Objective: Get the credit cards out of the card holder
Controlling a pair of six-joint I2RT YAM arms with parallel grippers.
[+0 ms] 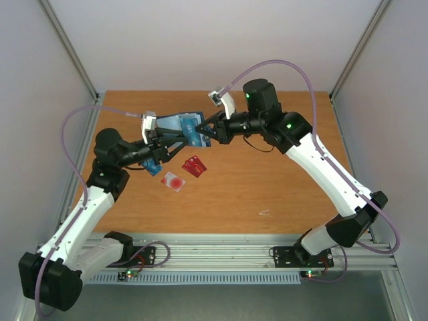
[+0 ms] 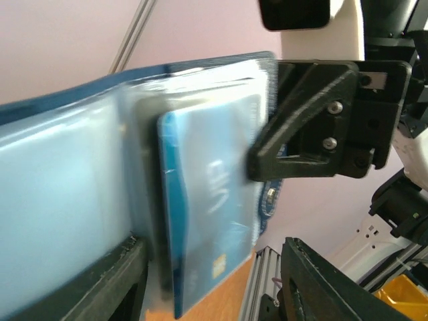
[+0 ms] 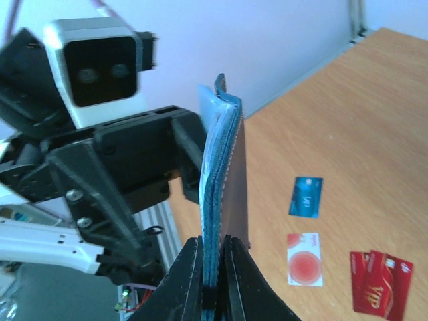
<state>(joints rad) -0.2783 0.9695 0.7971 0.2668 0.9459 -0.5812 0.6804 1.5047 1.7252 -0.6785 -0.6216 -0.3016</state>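
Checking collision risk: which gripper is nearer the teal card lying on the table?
Left. The left gripper hangs high over the teal card; the right gripper is farther right, clamping the card holder.

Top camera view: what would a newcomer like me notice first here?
Two arms meet in mid-air: the right gripper clamps an open navy card holder, the left gripper straddling a blue card in its pocket. Below, on the wooden table, lie a teal card, a pale card with a red circle and two red cards.
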